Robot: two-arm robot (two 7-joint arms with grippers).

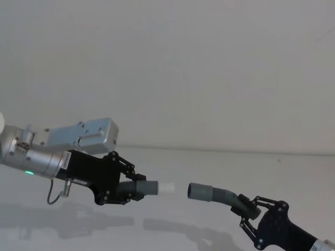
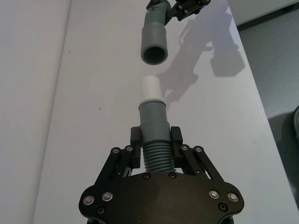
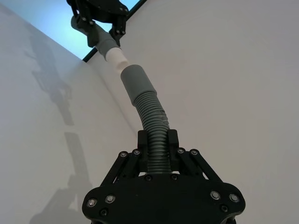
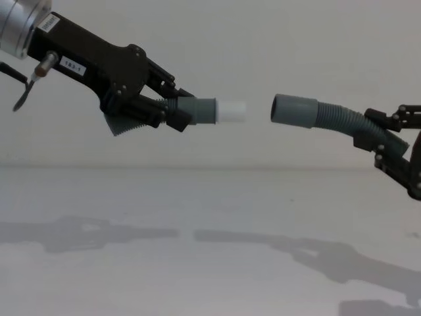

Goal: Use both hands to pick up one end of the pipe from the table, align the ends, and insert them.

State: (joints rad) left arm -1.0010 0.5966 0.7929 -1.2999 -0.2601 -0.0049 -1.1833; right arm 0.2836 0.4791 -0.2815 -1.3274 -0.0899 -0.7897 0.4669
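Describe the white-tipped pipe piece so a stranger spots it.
Above the white table, look to the left hand. It holds a short grey pipe piece in the air. Unlike the long ribbed hose facing it, this one ends in a white tip.

The right tool [image 4: 380, 130] runs off the chest view's edge.

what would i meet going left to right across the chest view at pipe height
left gripper → short grey piece → white tip → open gap → grey cuff → ribbed hose → right gripper
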